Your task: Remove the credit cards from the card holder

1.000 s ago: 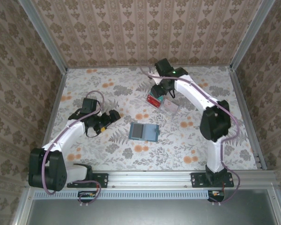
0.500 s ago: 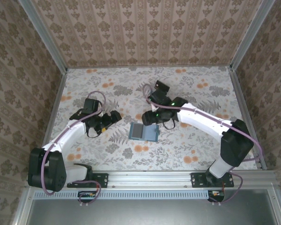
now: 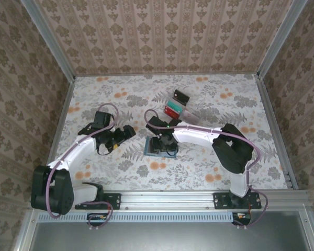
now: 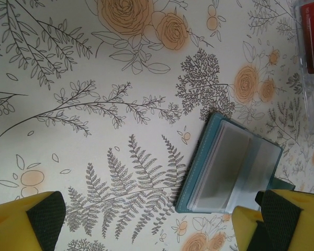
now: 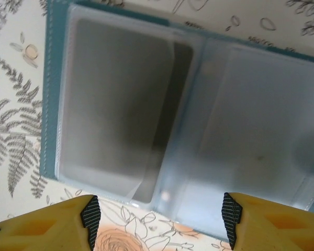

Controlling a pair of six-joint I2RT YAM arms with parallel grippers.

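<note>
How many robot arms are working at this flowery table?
2. The left arm lies left of the card holder; the right arm stretches in from the right, ending over the holder. None looks hidden.

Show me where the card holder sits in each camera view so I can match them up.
Top external: card holder near the table's centre, just below mid-frame.
Left wrist: lower right, lying open.
Right wrist: across the centre, close up, open.
Shared landmark: the fern print to its left in each picture.
</note>
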